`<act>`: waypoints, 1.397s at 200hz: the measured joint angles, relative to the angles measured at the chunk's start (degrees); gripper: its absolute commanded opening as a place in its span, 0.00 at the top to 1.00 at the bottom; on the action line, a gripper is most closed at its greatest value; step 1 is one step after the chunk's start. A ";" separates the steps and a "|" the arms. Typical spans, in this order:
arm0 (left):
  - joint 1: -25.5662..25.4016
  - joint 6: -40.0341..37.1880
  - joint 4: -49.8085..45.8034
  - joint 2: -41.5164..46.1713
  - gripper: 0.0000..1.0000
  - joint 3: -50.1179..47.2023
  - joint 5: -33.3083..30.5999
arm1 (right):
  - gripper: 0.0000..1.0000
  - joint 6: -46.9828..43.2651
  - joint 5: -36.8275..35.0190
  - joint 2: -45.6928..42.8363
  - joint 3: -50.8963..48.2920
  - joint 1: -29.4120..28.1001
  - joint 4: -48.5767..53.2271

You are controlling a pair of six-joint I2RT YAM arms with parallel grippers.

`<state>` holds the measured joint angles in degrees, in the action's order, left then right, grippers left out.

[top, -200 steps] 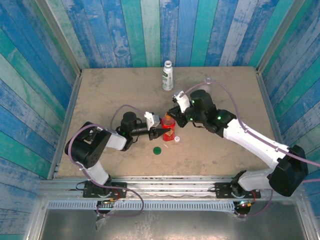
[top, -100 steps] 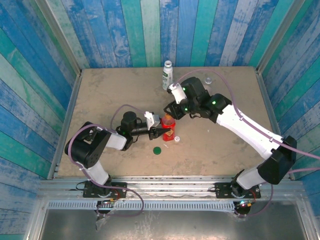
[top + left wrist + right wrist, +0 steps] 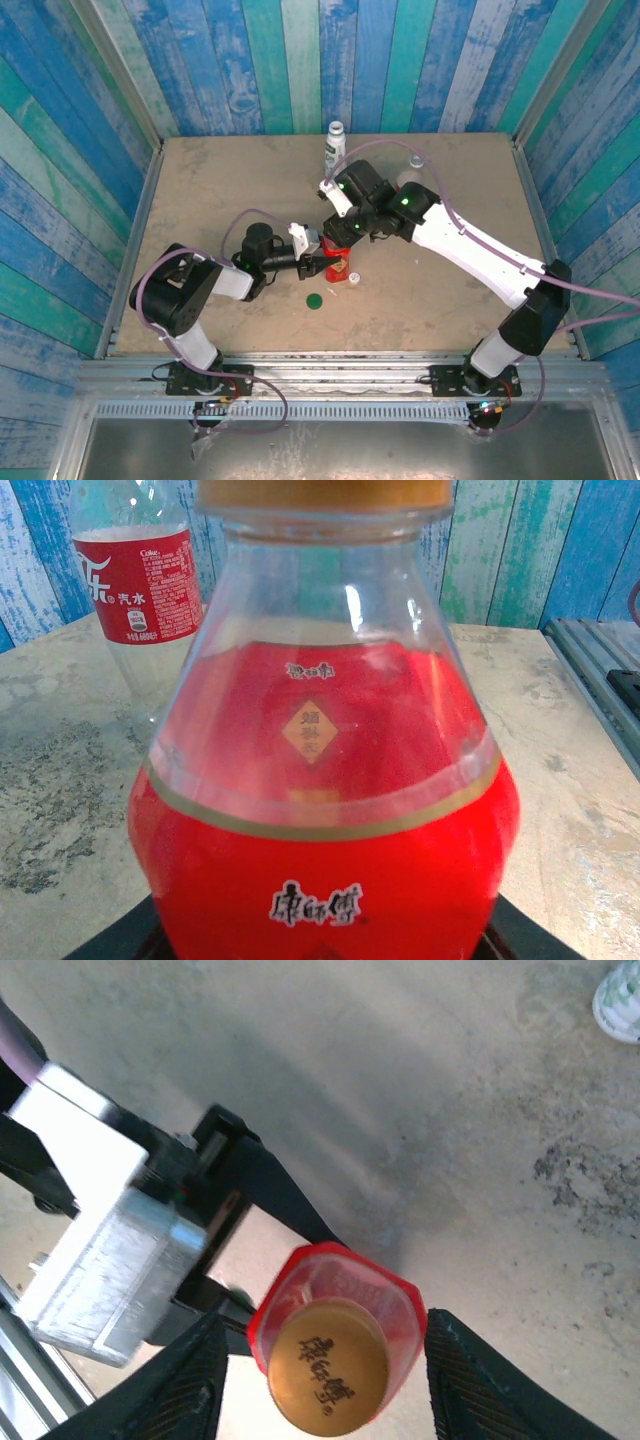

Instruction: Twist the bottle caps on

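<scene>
The red bottle [image 3: 337, 265] stands upright mid-table, and my left gripper [image 3: 325, 265] is shut on its lower body. The bottle [image 3: 320, 860] takes up most of the left wrist view, with the orange cap [image 3: 320, 492] on its neck. From above, the orange cap [image 3: 328, 1368] sits on the red bottle [image 3: 390, 1295]. My right gripper [image 3: 330, 1385] hangs over it, open, with its fingers [image 3: 190, 1390] clear of the cap on both sides. The dark green cap [image 3: 314, 299] and the white cap [image 3: 354, 278] lie loose on the table near the bottle.
The white-labelled bottle [image 3: 335, 152] stands uncapped at the back of the table. The clear bottle with the red label [image 3: 135, 580] stands behind the red one. Blue plank walls [image 3: 90, 200] enclose the table on three sides.
My right gripper has opened off the orange cap, and its wrist has turned while the arm swung toward the back left. The left gripper and the red bottle have stayed put.
</scene>
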<state>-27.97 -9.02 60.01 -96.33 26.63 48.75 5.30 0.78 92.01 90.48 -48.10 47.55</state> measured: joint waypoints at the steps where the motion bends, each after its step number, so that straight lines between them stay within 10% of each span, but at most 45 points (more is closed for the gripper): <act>1: 0.00 0.00 0.00 0.00 0.52 0.00 0.00 | 0.50 -0.07 0.00 0.00 0.00 0.00 0.04; 84: 0.00 -0.17 -0.02 0.00 0.51 0.00 0.02 | 0.69 -1.42 -0.33 0.26 0.39 -0.11 1.49; 189: 0.17 0.02 -0.07 0.00 0.51 0.04 0.83 | 0.71 -18.58 19.21 0.09 -1.46 7.56 -0.26; 279: 0.20 -0.17 -0.50 0.00 0.51 0.20 1.73 | 0.68 -24.28 19.63 0.09 -1.66 7.37 0.02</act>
<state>-27.77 -9.19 59.51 -96.33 26.83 50.48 -18.98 20.40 92.09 88.82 -40.73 47.57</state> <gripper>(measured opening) 0.491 0.317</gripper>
